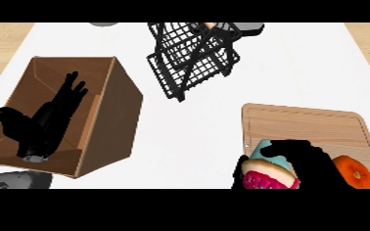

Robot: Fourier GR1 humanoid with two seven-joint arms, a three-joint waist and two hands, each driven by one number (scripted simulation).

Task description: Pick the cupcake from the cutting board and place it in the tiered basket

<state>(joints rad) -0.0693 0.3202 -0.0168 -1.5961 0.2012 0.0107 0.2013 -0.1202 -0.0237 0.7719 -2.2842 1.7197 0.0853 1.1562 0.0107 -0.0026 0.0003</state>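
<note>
Curling round the cupcake, the right hand is showing at about five o'clock in the head view, thumb and fingers wrapping the cake's teal wrapper and pale, pink-topped body. The cupcake is sitting over the near left corner of the cutting board; whether it is touching the board or lifted off it cannot be told. An orange object is lying just beside the hand, toward three o'clock from it, on the same board.

The tiered basket, black wire, is standing at twelve o'clock, well apart from the board, its tiers looking tilted from this angle. A dark rounded item is peeking out behind its upper right.

The left hand is resting at nine o'clock with fingers straight and pointing up, holding nothing, overlapping an open brown wooden box. All of these are sitting on the white counter.
</note>
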